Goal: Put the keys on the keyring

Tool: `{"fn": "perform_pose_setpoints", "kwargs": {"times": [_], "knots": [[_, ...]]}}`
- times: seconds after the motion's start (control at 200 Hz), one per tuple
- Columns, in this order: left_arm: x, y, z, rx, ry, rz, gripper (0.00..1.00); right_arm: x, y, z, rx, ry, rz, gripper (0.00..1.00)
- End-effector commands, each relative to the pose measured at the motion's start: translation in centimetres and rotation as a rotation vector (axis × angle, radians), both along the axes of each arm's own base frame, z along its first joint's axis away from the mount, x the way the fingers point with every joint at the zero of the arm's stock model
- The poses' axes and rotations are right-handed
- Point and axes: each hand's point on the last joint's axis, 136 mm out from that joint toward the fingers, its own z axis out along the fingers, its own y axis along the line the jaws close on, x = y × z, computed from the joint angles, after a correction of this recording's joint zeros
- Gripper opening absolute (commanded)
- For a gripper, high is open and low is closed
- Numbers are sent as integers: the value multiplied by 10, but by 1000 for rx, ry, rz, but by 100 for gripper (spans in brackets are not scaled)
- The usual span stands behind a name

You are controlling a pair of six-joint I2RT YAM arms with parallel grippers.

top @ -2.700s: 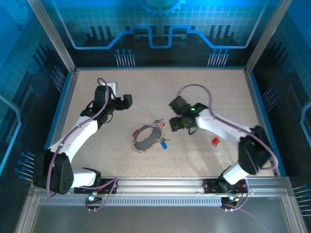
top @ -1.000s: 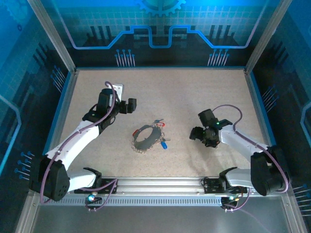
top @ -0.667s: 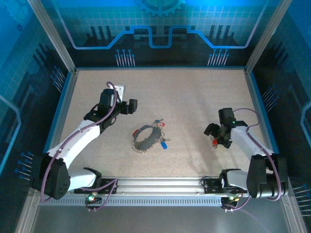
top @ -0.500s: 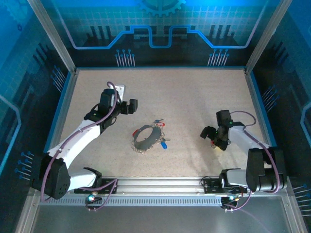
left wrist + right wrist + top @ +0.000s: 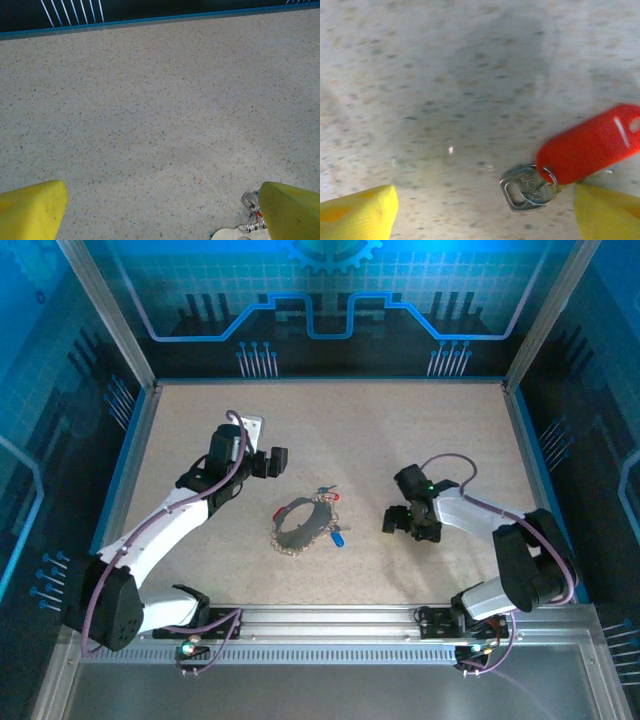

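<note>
Keyring [image 5: 300, 523], keys [image 5: 335, 535] on rim: centre of overhead frame. Left gripper [image 5: 272, 462]: upper left of it, jaws spread, empty. Right gripper [image 5: 410, 525]: right of centre, jaws wide apart, loose red-headed key [image 5: 590, 150] between them.

Robot lab test cell, not a home: speckled tabletop [image 5: 330, 430] under the left gripper [image 5: 275, 462] and right gripper [image 5: 408, 524], aluminium profile posts [image 5: 105, 315] and blue circuit-print panels [image 5: 200, 280] walling it in beyond and either side of them, slotted aluminium rail [image 5: 330, 618] behind them, purple cabling [image 5: 447, 457] looped just beyond the right gripper
</note>
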Motion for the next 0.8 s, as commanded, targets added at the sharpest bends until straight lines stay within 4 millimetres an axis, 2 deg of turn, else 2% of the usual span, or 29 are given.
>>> {"fn": "perform_pose_setpoints", "kwargs": {"times": [0.0, 0.1, 0.19, 0.29, 0.39, 0.705, 0.795], "knots": [[2, -3, -1, 25, -15, -12, 99, 4, 54, 8, 202, 22, 55, 88], [1, -6, 3, 37, -25, -30, 99, 6, 61, 17, 229, 8, 83, 85], [0, -7, 0, 42, -27, -31, 99, 7, 53, 24, 176, -2, 92, 82], [0, -10, 2, 49, -27, -42, 99, 10, 38, 29, 115, -32, 93, 66], [-1, -11, 2, 49, -30, -48, 99, 12, 27, 32, 102, -26, 59, 59], [-3, -17, 1, 63, -29, -68, 99, 11, 23, 16, 134, -6, -71, 46], [-5, -22, 3, 58, -33, -85, 99, 10, 17, 12, 122, 5, -99, 46]]}}
